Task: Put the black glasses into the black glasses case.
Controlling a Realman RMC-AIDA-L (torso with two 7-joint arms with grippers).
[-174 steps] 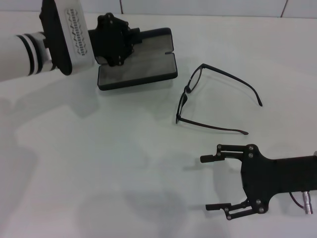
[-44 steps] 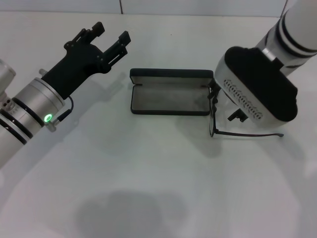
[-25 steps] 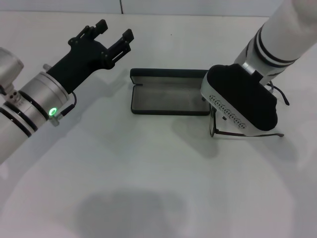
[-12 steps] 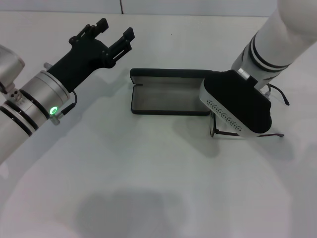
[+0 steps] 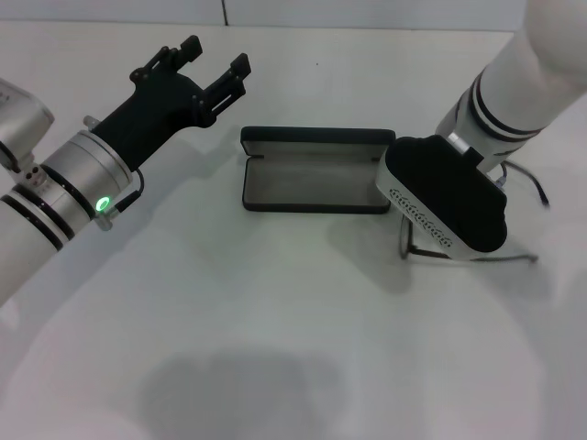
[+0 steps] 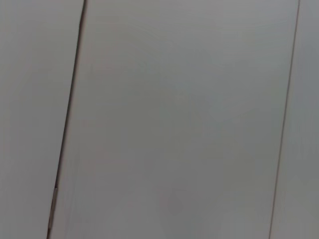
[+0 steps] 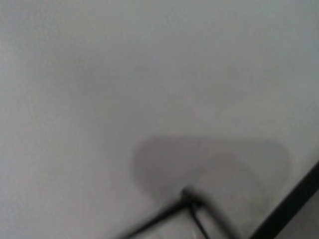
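Note:
The black glasses case (image 5: 312, 181) lies open on the white table, grey lining up, its lid (image 5: 316, 136) standing along the far side. Just right of it, the black glasses (image 5: 500, 259) lie mostly under my right arm's wrist housing (image 5: 445, 206). Only one long temple, a bit of the front rim (image 5: 404, 243) and the other temple (image 5: 530, 179) show. The right gripper itself is hidden under that housing. In the right wrist view a blurred piece of the frame (image 7: 189, 199) sits close. My left gripper (image 5: 215, 55) hovers open and empty, left of and behind the case.
White tabletop (image 5: 275, 321) spreads all around, and a seam of the back wall (image 5: 223, 11) shows at the far edge. The left wrist view shows only pale wall panels (image 6: 174, 119).
My right wrist has shifted slightly right and toward the front, and the glasses have moved the same way, a little away from the case. The left arm has moved a little.

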